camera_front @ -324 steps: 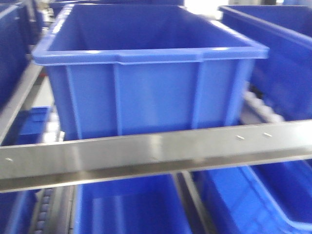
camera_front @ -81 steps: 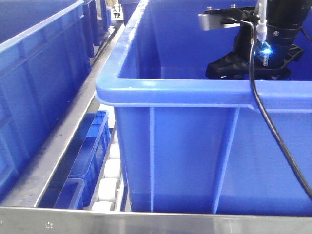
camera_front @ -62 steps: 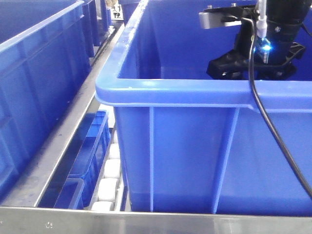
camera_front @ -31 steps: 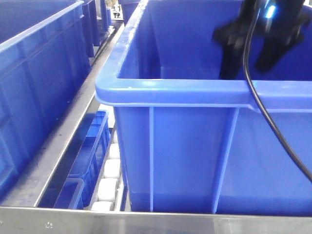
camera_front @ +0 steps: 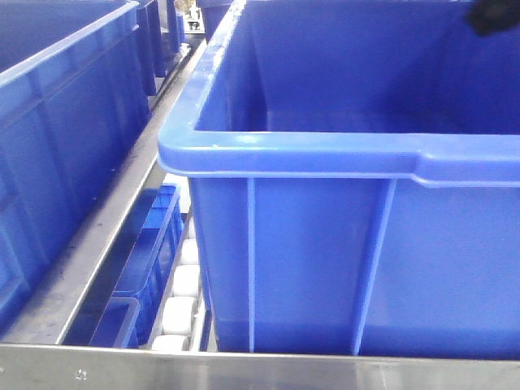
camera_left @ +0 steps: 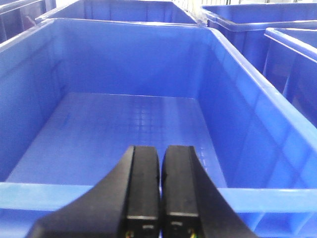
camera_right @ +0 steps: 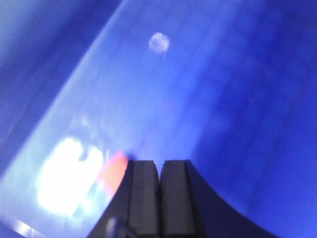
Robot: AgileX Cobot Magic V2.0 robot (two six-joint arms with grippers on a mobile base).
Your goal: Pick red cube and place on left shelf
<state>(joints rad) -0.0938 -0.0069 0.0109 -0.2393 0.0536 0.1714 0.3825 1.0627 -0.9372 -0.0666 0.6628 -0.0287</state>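
The red cube (camera_right: 113, 171) shows only in the blurred right wrist view, as a red patch on a blue crate floor just left of my right gripper's fingers. My right gripper (camera_right: 159, 166) is shut with nothing between its jaws. In the front view only a black bit of the right arm (camera_front: 492, 16) shows at the top right corner. My left gripper (camera_left: 161, 151) is shut and empty, above the near rim of an empty blue crate (camera_left: 124, 121). The left shelf shows in the front view as a steel front rail (camera_front: 244, 372) and white rollers (camera_front: 184, 283).
A large blue crate (camera_front: 325, 268) fills the front view, standing on the rollers. Another blue crate (camera_front: 49, 146) stands to its left behind a steel divider rail (camera_front: 97, 244). Smaller blue bins (camera_front: 142, 268) sit on the level below. More blue crates (camera_left: 287, 44) stand farther back.
The right arm has left the front view, except for a black bit at the top right corner. The crates have not moved.
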